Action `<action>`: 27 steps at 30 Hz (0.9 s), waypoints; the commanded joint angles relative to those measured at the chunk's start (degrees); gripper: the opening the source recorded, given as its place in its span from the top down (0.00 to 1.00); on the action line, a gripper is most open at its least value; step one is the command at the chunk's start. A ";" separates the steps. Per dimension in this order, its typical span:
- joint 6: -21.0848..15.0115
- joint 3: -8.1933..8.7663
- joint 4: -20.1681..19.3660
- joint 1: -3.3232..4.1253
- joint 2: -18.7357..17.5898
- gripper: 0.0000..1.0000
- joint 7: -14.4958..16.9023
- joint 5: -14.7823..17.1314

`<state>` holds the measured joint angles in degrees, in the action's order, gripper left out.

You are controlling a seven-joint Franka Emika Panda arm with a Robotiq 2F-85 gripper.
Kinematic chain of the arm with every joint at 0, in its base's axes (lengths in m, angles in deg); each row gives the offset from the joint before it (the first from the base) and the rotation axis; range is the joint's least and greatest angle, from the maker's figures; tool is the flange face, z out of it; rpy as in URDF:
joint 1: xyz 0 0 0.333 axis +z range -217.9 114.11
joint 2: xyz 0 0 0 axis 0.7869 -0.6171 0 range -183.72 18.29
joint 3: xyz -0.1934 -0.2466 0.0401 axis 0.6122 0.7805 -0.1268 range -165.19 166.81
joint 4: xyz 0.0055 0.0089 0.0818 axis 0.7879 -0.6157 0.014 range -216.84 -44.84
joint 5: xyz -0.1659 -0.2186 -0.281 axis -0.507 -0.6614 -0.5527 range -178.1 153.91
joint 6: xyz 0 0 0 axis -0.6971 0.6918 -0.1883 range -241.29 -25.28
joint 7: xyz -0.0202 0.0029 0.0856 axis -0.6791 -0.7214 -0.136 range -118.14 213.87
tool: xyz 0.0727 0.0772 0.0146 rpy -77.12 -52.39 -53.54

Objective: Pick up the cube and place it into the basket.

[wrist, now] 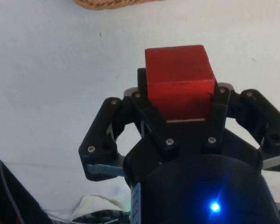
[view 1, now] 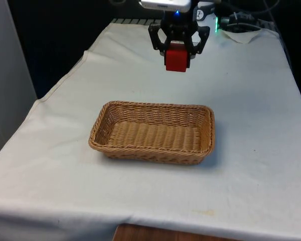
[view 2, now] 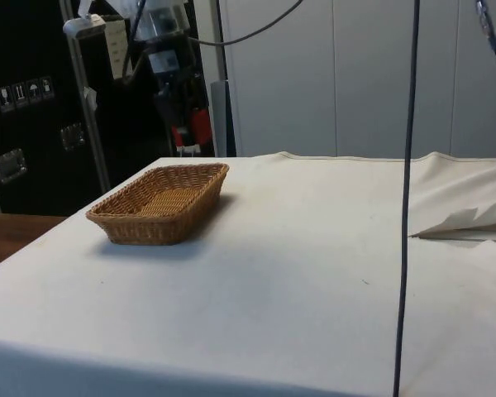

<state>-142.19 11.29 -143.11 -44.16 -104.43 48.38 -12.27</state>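
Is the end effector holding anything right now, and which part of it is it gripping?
Yes. The end effector holds the red cube, its fingers clamped on two opposite side faces, in the air short of the basket.

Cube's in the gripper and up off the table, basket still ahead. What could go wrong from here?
1. The gripper holds the red cube above bare cloth, short of the basket. Opening now would likely land it outside.
2. In the wrist view much of the cube sticks out past the fingers, so a sharp move could loosen it.
3. The basket's rim stands raised; a low approach might nudge the basket.
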 commanded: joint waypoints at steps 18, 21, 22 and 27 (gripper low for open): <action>0.06 -0.06 4.30 0.11 -2.92 1.00 -0.11 -0.06; 1.03 -0.11 8.25 -0.17 -5.67 1.00 0.00 0.34; 1.03 -0.11 8.94 -0.23 -6.13 1.00 0.00 0.40; 0.97 -0.06 12.66 -0.29 -8.88 1.00 -0.06 0.29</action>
<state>-141.91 11.35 -131.02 -44.27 -112.91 48.21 -12.27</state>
